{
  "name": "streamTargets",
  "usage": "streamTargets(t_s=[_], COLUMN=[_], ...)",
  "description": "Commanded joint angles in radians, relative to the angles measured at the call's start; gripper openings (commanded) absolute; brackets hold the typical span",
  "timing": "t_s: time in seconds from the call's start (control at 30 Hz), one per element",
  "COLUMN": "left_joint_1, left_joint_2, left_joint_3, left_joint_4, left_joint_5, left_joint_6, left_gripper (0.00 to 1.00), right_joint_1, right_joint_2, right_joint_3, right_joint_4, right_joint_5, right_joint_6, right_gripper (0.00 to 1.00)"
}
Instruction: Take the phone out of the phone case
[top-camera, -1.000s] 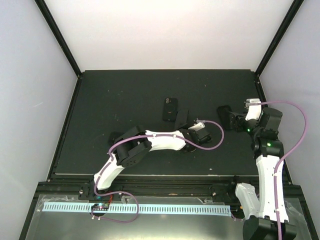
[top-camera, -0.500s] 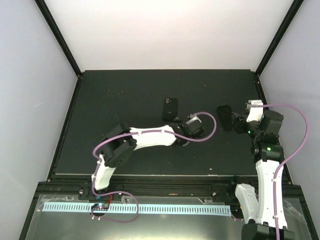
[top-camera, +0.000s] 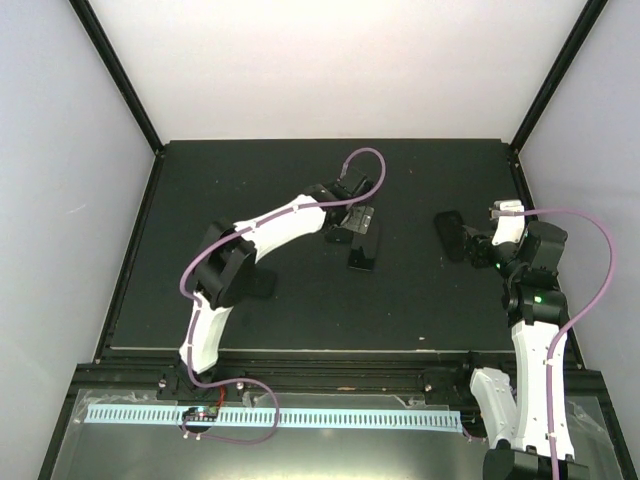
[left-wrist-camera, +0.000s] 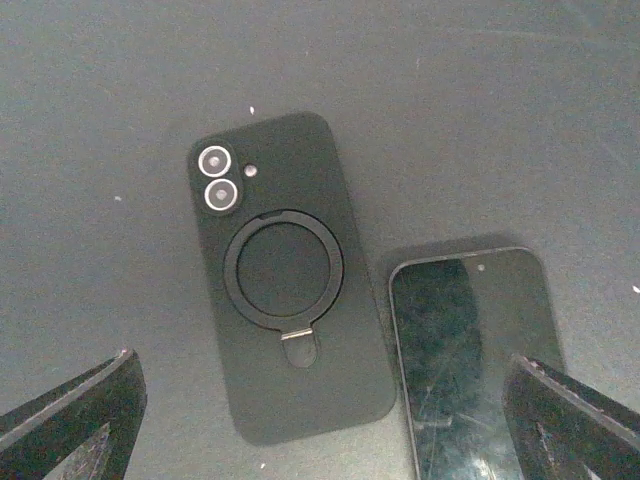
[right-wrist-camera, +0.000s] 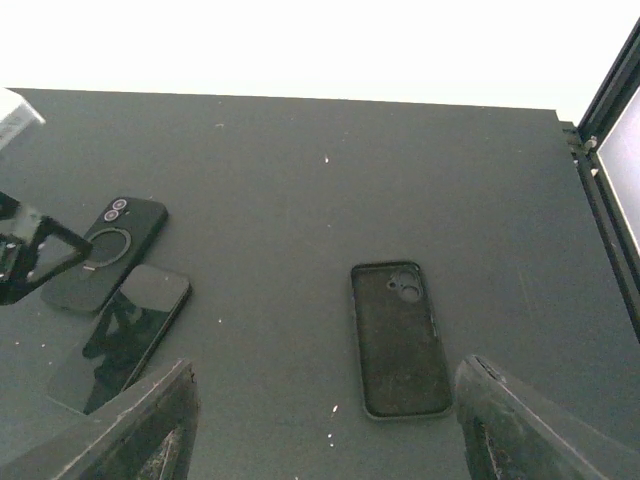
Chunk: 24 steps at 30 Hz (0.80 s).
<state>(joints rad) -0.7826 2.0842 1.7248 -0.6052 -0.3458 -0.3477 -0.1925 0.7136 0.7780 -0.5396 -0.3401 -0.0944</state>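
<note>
A black phone case with a ring stand (left-wrist-camera: 288, 290) lies back up with a phone still inside it; its two camera lenses show. Right beside it a bare phone (left-wrist-camera: 475, 350) lies screen up on the mat, also seen in the top view (top-camera: 363, 254). My left gripper (left-wrist-camera: 325, 430) hovers over both, jaws wide open and holding nothing. An empty black phone case (right-wrist-camera: 400, 338) lies inside up further right. My right gripper (right-wrist-camera: 335, 430) stands open just short of it, touching nothing.
The black mat (top-camera: 260, 180) is bounded by a raised black frame (top-camera: 133, 250) with white walls behind. The left arm (top-camera: 280, 220) reaches diagonally across the mat's middle. In the right wrist view, the left gripper's finger (right-wrist-camera: 35, 255) sits beside the ring case (right-wrist-camera: 105, 253).
My left gripper opened wide and swung from the mat's middle toward the far side, over the ring case. The bare phone now lies free. The right arm shifted only slightly.
</note>
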Motion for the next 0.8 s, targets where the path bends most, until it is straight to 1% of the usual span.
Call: streamTargets(t_s=[0.0,0.13,0.3,0.5,0.67,0.77], left_joint_1=[0.056,0.087,0.112,0.133,0.140,0.147], left_joint_2=[0.105,0.193,0.277,0.335,0.395,0.407], left_joint_3=[0.125,0.212,0.288,0.350,0.442,0.449], left_joint_4=[-0.116,-0.149,-0.167,-0.169,-0.224,-0.225], left_joint_5=[0.186,0.223,0.192,0.182,0.167,0.156], left_joint_6=[-0.047,-0.037,-0.033,-0.025,-0.011,-0.018], left_gripper=[0.99,0.99,0.99,0.99,0.99,0.99], right_joint_1=[-0.001,-0.002,-0.001,-0.001,-0.001,-0.002], right_joint_2=[-0.006,-0.005,-0.007,-0.008,0.003,0.008], right_joint_3=[0.007,0.007,0.007,0.006,0.006,0.006], right_joint_4=[-0.003,-0.007,-0.008,-0.008,-0.008,-0.010], right_joint_5=[-0.016,-0.019,-0.014,-0.009,-0.009,-0.012], right_joint_6=[-0.020,-0.022,-0.024,-0.022,-0.024,-0.025], right_gripper=[0.70,0.70,0.70,0.70,0.70,0.70])
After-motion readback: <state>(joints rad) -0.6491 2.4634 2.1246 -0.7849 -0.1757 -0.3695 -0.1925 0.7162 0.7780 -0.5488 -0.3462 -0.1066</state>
